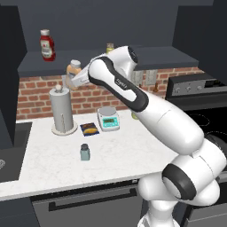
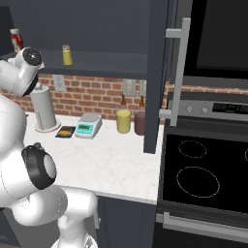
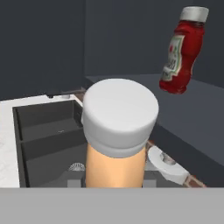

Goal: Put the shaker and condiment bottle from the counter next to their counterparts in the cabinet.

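The shaker (image 1: 84, 152) stands on the surface (image 1: 119, 150), nearest the base. Above and beyond it, the arm reaches up and left, jaws closed on the condiment bottle (image 1: 73, 69), held just below the cabinet (image 1: 35, 64) shelf. Farther back stands the red ketchup bottle (image 1: 47, 45).

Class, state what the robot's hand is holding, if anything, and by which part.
The hand holds the orange condiment bottle by its body, below the white cap.
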